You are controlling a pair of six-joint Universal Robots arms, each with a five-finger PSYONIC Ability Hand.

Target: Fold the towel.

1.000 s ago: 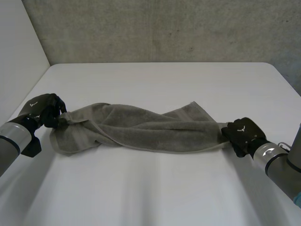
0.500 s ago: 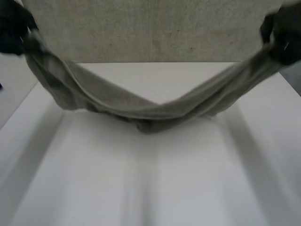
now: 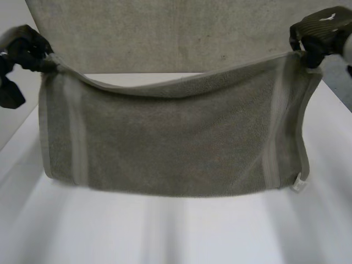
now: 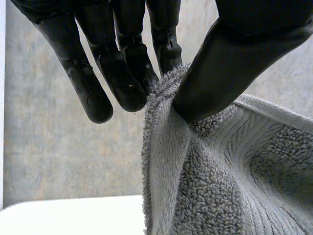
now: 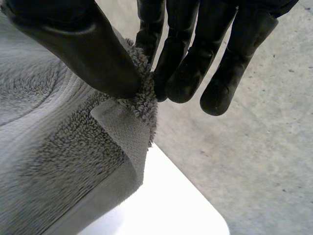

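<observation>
A grey-green towel (image 3: 176, 137) hangs spread out in the air above the white table (image 3: 176, 231), its top edge sagging a little in the middle. My left hand (image 3: 25, 49) pinches the towel's upper left corner between thumb and fingers (image 4: 122, 83). My right hand (image 3: 322, 30) pinches the upper right corner the same way, thumb against fingers (image 5: 181, 73). The towel (image 4: 215, 171) drops straight down from my left thumb, and its corner (image 5: 132, 107) folds over under my right thumb. A small white label (image 3: 298, 184) hangs at the lower right corner.
A grey concrete wall (image 3: 176, 33) stands behind the table. The table's far edge (image 3: 137, 74) shows just above the towel's sagging top edge.
Both hands rose from table level to high up and apart, lifting the bunched towel off the table. It has opened from a twisted rope into a flat hanging sheet.
</observation>
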